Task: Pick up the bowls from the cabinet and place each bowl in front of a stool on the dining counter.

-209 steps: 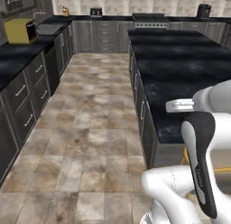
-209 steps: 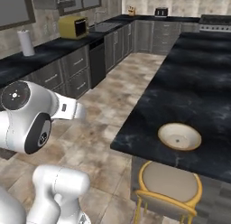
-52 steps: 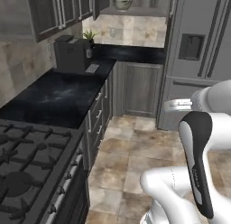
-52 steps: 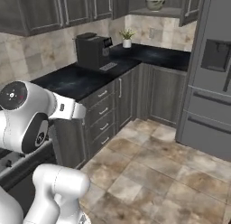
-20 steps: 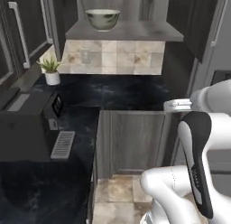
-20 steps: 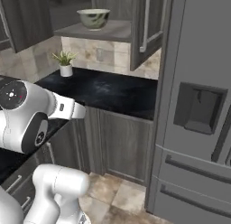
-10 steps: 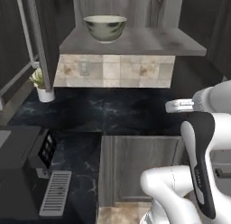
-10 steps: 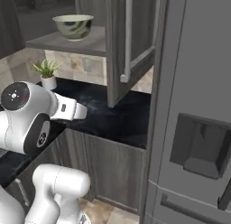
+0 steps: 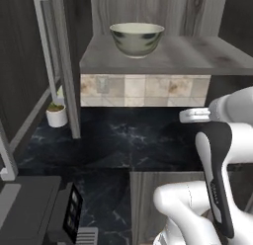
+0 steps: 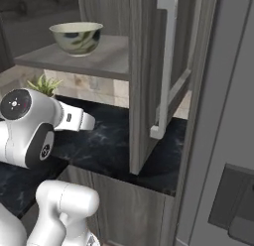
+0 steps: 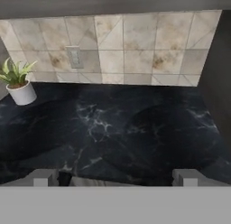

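Fingers (image 11: 115, 177) apart, tips cut off

A small green plant in a white pot (image 11: 18, 84) stood at the back of the black marble worktop (image 11: 113, 133), against the beige tiled backsplash (image 11: 135, 47) with its grey wall outlet (image 11: 74, 57), near a dark grey refrigerator (image 10: 223, 141).

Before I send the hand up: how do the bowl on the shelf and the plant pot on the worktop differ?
The bowl is cream-green with dark marks; the plant pot is plain white. The bowl looks wide and open and holds nothing visible from here; the pot looks smaller and narrower and holds a green plant. The bowl sits up on the cabinet shelf; the pot stands lower, on the black worktop. Both are upright.
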Robot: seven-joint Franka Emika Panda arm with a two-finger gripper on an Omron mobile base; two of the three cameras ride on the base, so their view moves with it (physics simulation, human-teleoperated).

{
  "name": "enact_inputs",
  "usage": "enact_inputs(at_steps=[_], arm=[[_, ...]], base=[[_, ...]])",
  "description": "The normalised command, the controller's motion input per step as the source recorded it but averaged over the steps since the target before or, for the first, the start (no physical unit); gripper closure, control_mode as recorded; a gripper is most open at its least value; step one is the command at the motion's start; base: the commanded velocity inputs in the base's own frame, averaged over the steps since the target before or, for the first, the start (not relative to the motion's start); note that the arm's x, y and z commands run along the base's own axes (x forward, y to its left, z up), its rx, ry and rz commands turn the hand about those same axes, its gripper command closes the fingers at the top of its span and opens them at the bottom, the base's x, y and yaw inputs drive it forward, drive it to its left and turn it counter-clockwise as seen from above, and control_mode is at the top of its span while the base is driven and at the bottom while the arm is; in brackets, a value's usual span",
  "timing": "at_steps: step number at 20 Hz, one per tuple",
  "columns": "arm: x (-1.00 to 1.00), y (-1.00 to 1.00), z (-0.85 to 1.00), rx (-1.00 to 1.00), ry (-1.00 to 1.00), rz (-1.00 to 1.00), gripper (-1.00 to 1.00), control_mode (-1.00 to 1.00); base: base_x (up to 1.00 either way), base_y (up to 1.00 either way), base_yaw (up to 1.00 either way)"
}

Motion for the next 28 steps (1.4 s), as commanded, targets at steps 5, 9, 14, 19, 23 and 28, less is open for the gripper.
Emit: enact_inputs(at_steps=[5, 9, 14, 19, 23, 28], arm=[[0.0, 0.0, 0.0, 0.0, 0.0, 0.0, -1.0, 1.0], [0.0, 0.0, 0.0, 0.0, 0.0, 0.0, -1.0, 1.0], [0.0, 0.0, 0.0, 0.0, 0.0, 0.0, -1.0, 1.0], [0.01, 0.0, 0.0, 0.0, 0.0, 0.0, -1.0, -1.0], [0.0, 0.0, 0.25, 0.0, -0.03, 0.0, -1.0, -1.0], [0.06, 0.26, 0.52, -0.08, -0.04, -0.01, -1.0, -1.0]], base=[[1.0, 0.42, -0.11], [0.96, 0.06, -0.01], [0.73, 0.0, 0.07], [0.03, 0.0, 0.04], [0.0, 0.0, 0.0], [0.0, 0.0, 0.0]])
